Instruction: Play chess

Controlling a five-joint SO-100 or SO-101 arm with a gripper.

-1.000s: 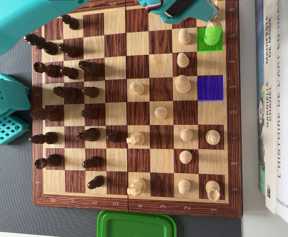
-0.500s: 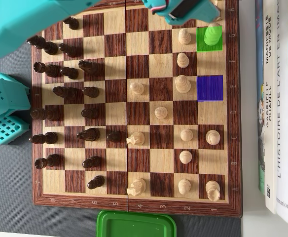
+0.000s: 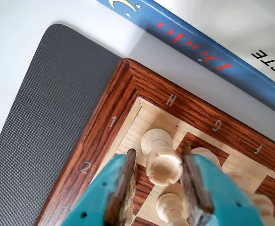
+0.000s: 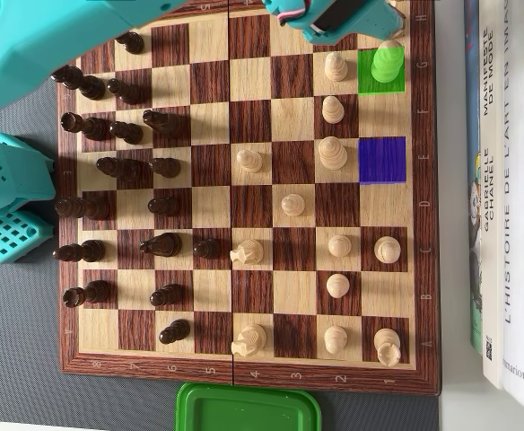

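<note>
One pale piece [image 3: 163, 165], chessboard [image 4: 428, 224] top-right corner, green-marked square [image 4: 365, 81]. Gripper [image 3: 158, 181]: jaws parted, straddling its head, nothing clamped. Advice: centre, close squarely, lift vertically.

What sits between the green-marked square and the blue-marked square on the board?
One bare light square, nothing on it, in the overhead view. The green-marked square holds a light piece; the blue-marked square is empty. The gripper straddles a light piece near the H corner.
</note>
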